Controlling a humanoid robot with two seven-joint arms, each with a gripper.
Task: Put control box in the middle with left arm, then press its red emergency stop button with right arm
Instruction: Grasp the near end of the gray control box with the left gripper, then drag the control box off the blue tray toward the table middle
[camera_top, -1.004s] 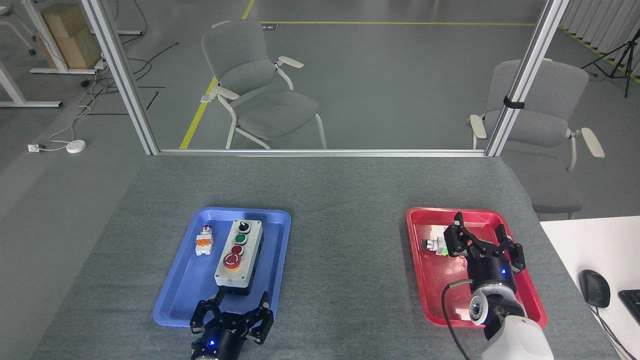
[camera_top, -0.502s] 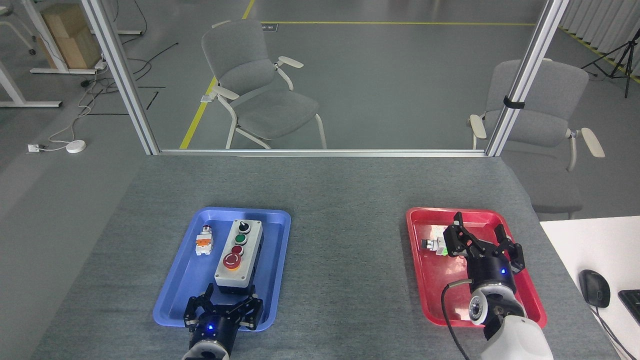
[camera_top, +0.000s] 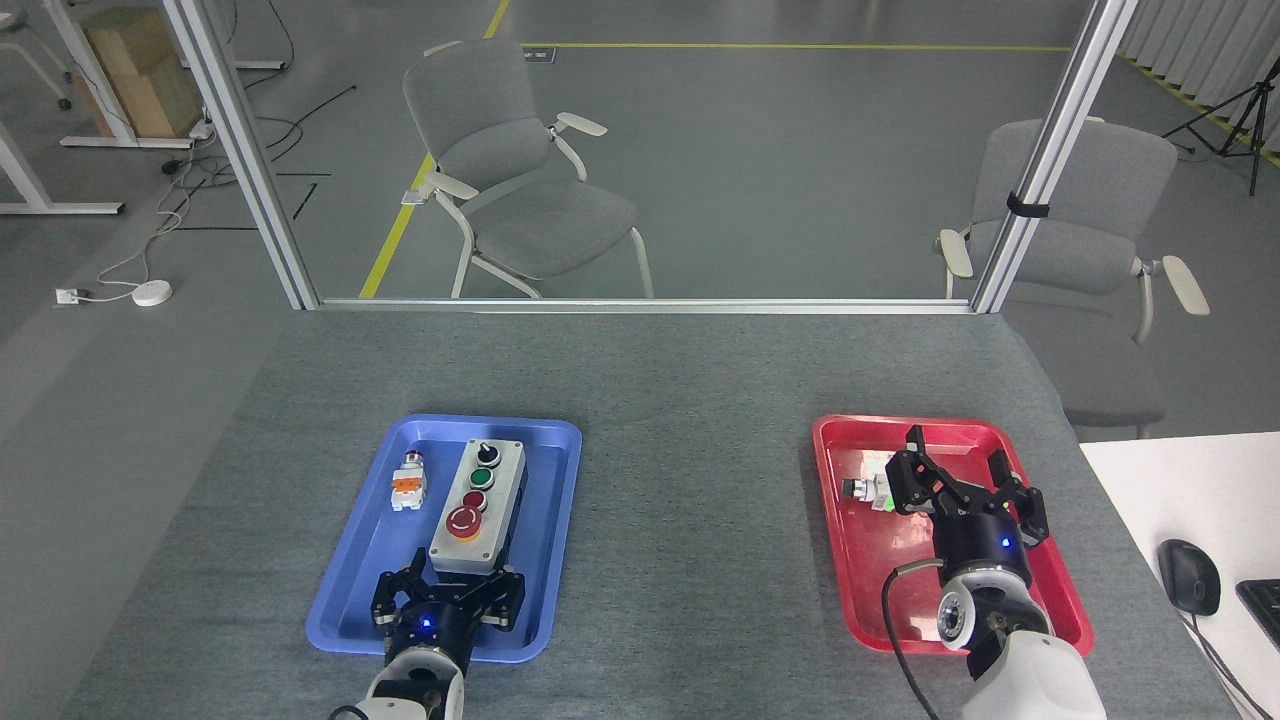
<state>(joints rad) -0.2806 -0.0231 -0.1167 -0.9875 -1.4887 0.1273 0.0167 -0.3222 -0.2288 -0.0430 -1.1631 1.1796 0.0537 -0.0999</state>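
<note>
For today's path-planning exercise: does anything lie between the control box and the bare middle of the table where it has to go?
Only the raised right rim of the blue tray, which holds the control box. Beyond it the grey table is bare up to the red tray. The open left gripper sits at the box's near end.

The left gripper (camera_top: 450, 586) hides the control box's (camera_top: 478, 506) near end. The right gripper (camera_top: 955, 468) partly covers a small part (camera_top: 866, 489), too small to identify.
</note>
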